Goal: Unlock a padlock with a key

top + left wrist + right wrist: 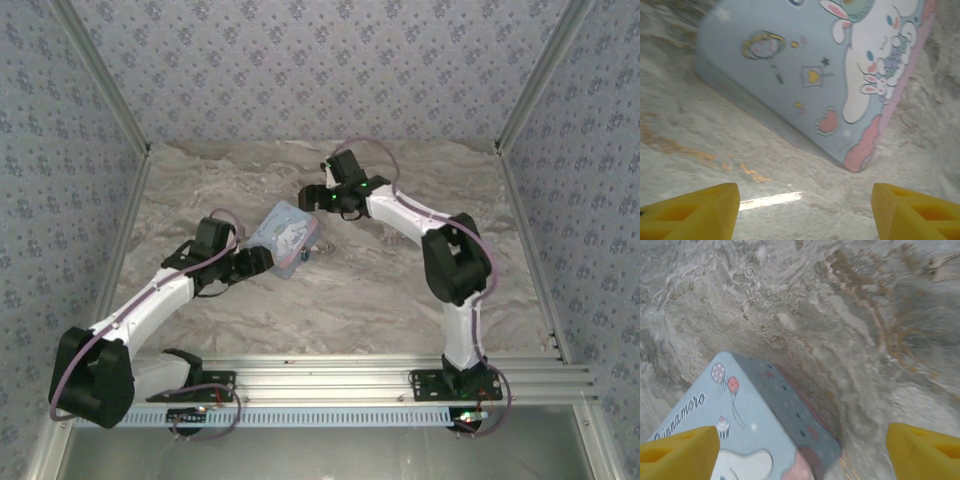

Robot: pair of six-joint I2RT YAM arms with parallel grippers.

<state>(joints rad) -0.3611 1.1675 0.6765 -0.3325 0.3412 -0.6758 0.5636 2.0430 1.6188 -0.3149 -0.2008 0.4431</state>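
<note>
I hold both of my grippers over the pale-blue rectangular tin with the cartoon lid (283,235), which lies flat on the grey marbled table (400,290).

My left gripper (805,200) has its yellow fingers (695,210) wide apart with nothing between them but bare table. It points at the tin's short side from just beside it. My right gripper (802,432) hangs over the tin's far corner, fingers spread even wider. The corner sits below the gap, and I see no pad pressing on it, so I count that hand as empty too.

The small dark-blue padlock (303,257) I can make out only as a dark speck against the tin's near right edge in the top view. It is too small for me to tell whether its shackle is closed. I cannot find a key anywhere on the table, and neither hand carries one.

So I judge the task barely begun. Getting hold of a key, steadying the lock, inserting the key and turning it are all left to do. The key may be inside the tin, though nothing here confirms that.
</note>
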